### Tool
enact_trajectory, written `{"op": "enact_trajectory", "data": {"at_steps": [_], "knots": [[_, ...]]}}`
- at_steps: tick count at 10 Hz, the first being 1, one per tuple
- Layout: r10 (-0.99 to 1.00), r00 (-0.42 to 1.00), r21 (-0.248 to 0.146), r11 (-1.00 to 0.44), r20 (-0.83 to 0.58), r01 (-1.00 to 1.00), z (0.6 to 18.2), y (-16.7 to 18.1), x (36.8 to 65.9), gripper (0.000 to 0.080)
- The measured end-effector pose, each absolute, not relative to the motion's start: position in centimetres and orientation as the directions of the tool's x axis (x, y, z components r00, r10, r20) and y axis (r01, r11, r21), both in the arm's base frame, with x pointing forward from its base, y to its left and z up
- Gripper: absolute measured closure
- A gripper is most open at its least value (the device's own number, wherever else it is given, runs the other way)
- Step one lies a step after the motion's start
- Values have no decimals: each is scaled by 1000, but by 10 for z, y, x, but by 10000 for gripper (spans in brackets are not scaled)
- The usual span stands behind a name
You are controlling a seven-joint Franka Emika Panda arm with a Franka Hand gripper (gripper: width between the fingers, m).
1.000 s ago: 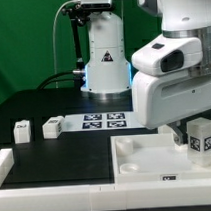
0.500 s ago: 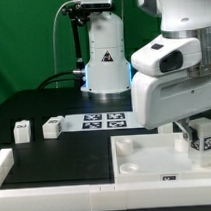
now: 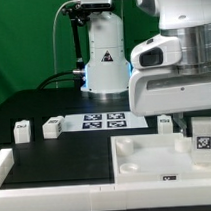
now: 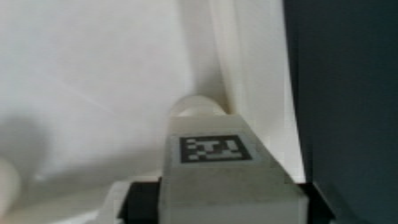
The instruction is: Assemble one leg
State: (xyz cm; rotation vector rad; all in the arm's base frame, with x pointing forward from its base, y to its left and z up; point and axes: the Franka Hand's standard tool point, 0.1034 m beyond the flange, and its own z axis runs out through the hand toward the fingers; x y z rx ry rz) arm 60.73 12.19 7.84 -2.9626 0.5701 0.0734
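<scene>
My gripper is shut on a leg, a stubby white block with a marker tag, and holds it upright over the corner of the large white tabletop at the exterior view's right. In the wrist view the leg sits between the dark fingers, and my gripper is over the tabletop near its edge. I cannot tell whether the leg touches the tabletop. Another leg lies just behind it. Two more legs lie at the exterior view's left.
The marker board lies on the black table in front of the robot's base. A low white rail runs along the front left. The arm's bulky white body hides the back right.
The arm's body has turned. The held leg is still upright over the tabletop's corner. The leg behind it has come into view.
</scene>
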Motion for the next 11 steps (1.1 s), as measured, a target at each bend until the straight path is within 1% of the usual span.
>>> {"op": "enact_trajectory", "data": {"at_steps": [1,3,5,6,7,8,9,10,11], "knots": [[-515,853,-96,-848,-81,-521,78,124,607,502],[-738,667,-70,-664,-99,-745,76,128,606,502],[-826,551,-62,-548,-120,-834,73,128,606,502],[-883,449,-52,-447,-137,-893,73,129,606,502],[-882,451,-52,-448,-138,-893,72,129,606,502],[-875,465,-54,-462,-137,-885,72,130,606,425],[-845,519,-62,-515,-133,-855,72,130,606,254],[-804,580,-68,-577,-130,-814,71,128,605,254],[-693,712,-88,-706,-113,-702,70,126,608,182]]}}
